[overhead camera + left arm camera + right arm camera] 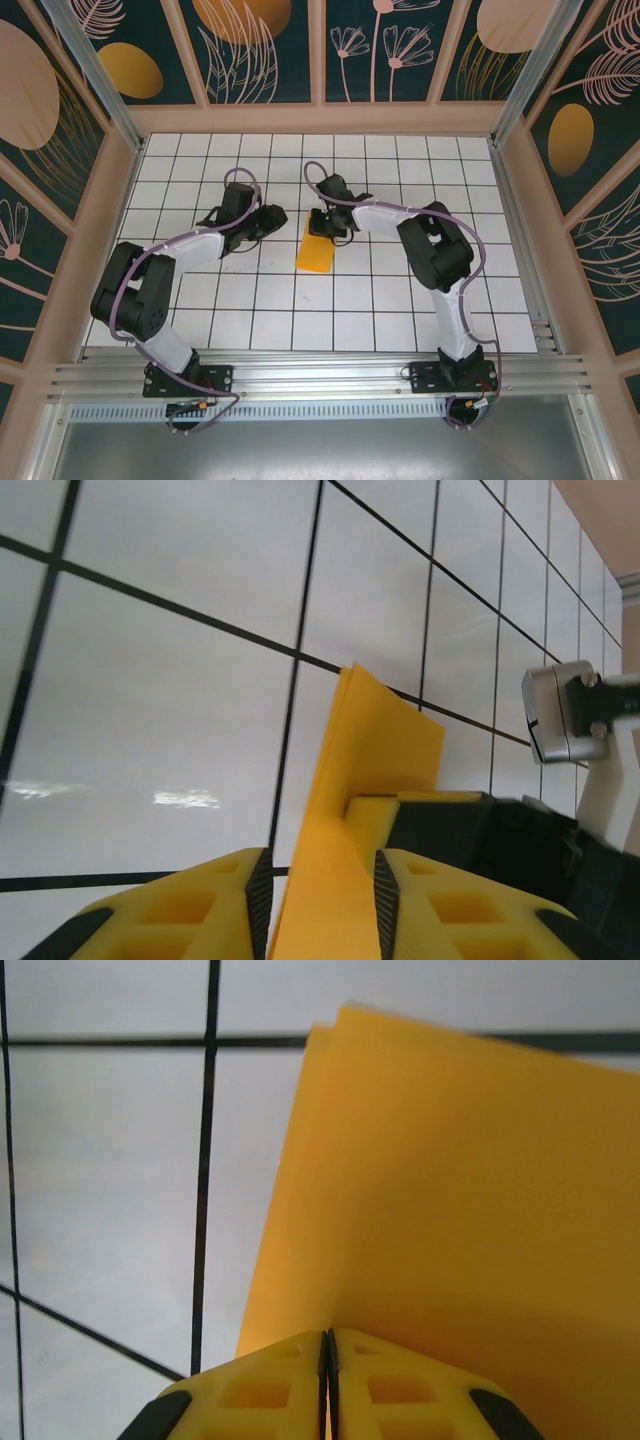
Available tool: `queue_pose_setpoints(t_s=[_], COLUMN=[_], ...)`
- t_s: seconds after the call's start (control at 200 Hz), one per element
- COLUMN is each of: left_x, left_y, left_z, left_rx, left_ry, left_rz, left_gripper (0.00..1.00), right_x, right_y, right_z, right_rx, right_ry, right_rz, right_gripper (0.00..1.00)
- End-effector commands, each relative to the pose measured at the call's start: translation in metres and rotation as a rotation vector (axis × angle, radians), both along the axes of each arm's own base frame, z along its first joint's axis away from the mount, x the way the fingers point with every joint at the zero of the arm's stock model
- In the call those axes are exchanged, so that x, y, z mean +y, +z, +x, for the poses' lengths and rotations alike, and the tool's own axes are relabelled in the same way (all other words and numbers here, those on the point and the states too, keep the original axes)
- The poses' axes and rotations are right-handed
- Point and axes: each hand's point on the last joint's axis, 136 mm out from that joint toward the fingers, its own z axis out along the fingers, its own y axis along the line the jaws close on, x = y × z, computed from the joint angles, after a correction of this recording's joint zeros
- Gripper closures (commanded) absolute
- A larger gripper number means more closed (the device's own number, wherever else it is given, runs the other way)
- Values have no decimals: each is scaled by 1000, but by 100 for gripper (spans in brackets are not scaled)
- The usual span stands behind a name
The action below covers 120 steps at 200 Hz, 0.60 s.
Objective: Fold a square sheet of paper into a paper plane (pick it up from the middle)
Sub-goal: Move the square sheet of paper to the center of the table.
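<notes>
The square sheet of paper [316, 252] is folded into a flat orange-yellow rectangle, not a pointed paper plane, and slopes down onto the white tiles mid-table. My right gripper [325, 228] presses on it near its far edge. In the right wrist view the gripper [327, 1345] is shut, with the paper [470, 1190] fanning out ahead of it. My left gripper [280, 217] is at the paper's left side. In the left wrist view the gripper [322, 880] stands open, with the paper [385, 745] running between the pads and a gap showing beside the left pad [258, 885].
White gridded tiles [400, 300] cover the table. Wooden-framed dark floral panels [250, 50] wall in the back and both sides. An aluminium rail [320, 375] runs along the near edge by the arm bases. The right arm's silver camera block [565, 710] sits close to the left fingers.
</notes>
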Motion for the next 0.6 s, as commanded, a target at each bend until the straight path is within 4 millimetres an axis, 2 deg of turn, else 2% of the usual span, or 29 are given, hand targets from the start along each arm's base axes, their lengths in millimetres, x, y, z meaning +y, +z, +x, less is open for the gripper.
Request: queue_pose_setpoints(t_s=[0.0, 0.07, 0.125, 0.215, 0.32, 0.375, 0.455, 0.595], left_x=[5, 4, 1, -4, -12, -16, -24, -51], left_y=[8, 10, 11, 13, 18, 21, 25, 35], left_z=[0, 0, 0, 1, 3, 3, 3, 4], left_rx=[-20, -23, -25, -30, -44, -50, -64, -91], left_ry=[6, 2, -6, -26, -70, -90, -123, -223], left_rz=[-16, -26, -38, -57, -81, -97, -122, -148], left_gripper=[62, 59, 58, 57, 57, 57, 58, 61], right_x=[6, 9, 13, 20, 20, 13, -4, -41], right_y=[-24, -22, -12, 18, 58, 74, 83, 72], right_z=[-40, -53, -58, -58, -47, -40, -36, -42], right_rx=[62, 55, 40, -23, -102, -134, -144, -101], right_ry=[200, 281, 328, 360, 299, 230, 123, -73], right_rz=[-51, -34, 1, 62, 128, 149, 165, 165], right_gripper=[88, 88, 88, 88, 86, 85, 83, 83])
